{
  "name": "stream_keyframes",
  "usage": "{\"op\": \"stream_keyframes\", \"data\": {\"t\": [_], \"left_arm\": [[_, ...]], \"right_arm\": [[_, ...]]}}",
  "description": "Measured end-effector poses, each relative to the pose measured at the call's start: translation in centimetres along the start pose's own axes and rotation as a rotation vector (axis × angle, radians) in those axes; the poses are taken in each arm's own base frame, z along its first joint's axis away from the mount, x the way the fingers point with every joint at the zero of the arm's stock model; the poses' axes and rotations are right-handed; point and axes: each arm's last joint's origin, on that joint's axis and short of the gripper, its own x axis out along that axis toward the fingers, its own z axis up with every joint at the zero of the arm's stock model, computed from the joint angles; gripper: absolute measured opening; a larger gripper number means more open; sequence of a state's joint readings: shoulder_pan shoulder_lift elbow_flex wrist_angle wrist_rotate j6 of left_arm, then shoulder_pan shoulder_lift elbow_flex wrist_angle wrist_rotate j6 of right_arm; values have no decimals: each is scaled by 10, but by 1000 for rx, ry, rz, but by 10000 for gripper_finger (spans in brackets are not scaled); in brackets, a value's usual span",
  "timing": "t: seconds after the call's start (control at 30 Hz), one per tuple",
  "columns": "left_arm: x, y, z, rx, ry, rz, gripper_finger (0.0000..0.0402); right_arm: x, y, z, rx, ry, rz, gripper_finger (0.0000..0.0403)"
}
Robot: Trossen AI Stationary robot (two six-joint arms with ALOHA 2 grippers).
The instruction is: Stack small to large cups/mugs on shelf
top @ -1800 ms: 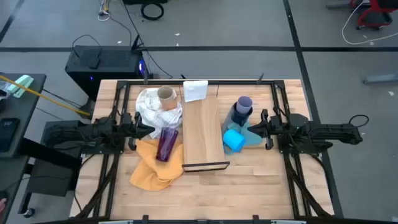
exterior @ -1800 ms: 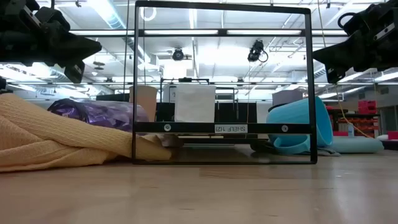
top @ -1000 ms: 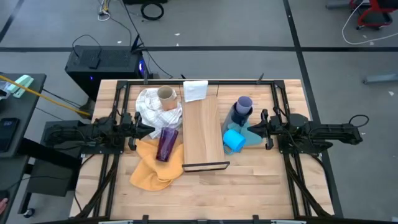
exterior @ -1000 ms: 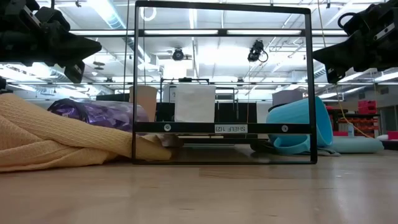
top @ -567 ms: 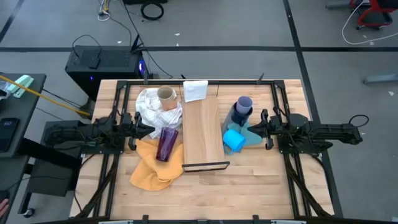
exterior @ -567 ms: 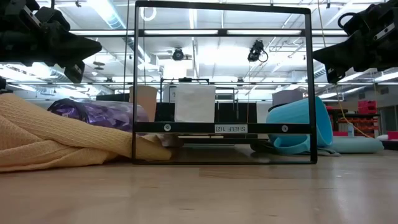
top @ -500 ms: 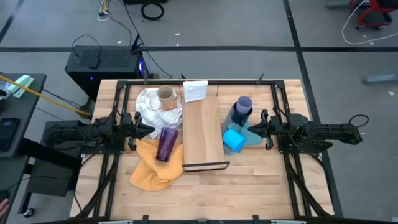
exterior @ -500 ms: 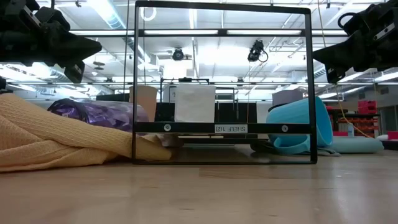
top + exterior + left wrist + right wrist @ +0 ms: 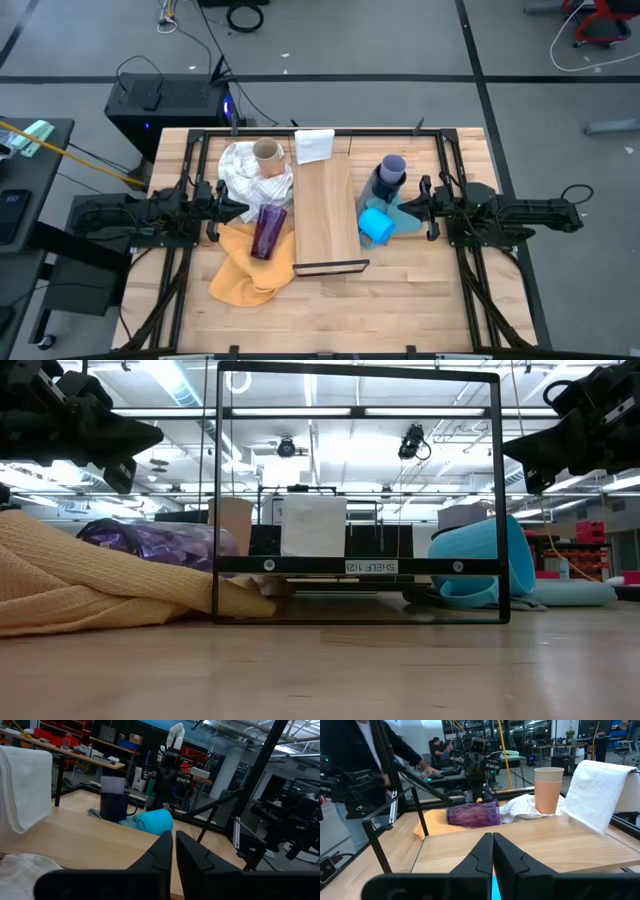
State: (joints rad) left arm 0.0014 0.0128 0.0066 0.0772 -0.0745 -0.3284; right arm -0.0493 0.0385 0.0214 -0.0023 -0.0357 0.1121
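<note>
The shelf [image 9: 325, 215] is seen in the middle of the table [image 9: 400, 300], with its long side running from the far edge toward the near edge, and a thin black frame [image 9: 357, 495] stands at its near end. Nothing but a small white cloth is placed on the plank.

On the left side of the shelf, a tan cup [image 9: 267, 152] stands upright on a white cloth [image 9: 245, 175]. Nearer, a dark purple tumbler [image 9: 269, 231] lies on its side on a yellow cloth [image 9: 245, 270], just beside the shelf.

On the right side, a navy mug [image 9: 382, 184] stands upright with a lavender cup [image 9: 392, 165] set inside it. A light blue mug [image 9: 376, 225] lies on its side just beside them, on a blue cloth [image 9: 405, 212]. A small white cloth [image 9: 314, 146] is seen at the far end of the shelf.

The left gripper [image 9: 173, 842] is held above the left edge of the table, with its fingers nearly together and nothing between them. The right gripper [image 9: 492, 842] is held above the right edge, with its fingers pressed together and empty. In the right wrist view, a person [image 9: 355, 750] in dark clothes is seen beyond the table.
</note>
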Motion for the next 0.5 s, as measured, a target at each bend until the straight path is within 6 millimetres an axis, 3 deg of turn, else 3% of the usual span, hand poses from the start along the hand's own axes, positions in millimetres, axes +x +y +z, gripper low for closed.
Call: {"op": "stream_keyframes", "data": {"t": [0.5], "left_arm": [[0, 0, 0, 0, 0, 0, 23]], "right_arm": [[0, 0, 0, 0, -1, 0, 16]]}}
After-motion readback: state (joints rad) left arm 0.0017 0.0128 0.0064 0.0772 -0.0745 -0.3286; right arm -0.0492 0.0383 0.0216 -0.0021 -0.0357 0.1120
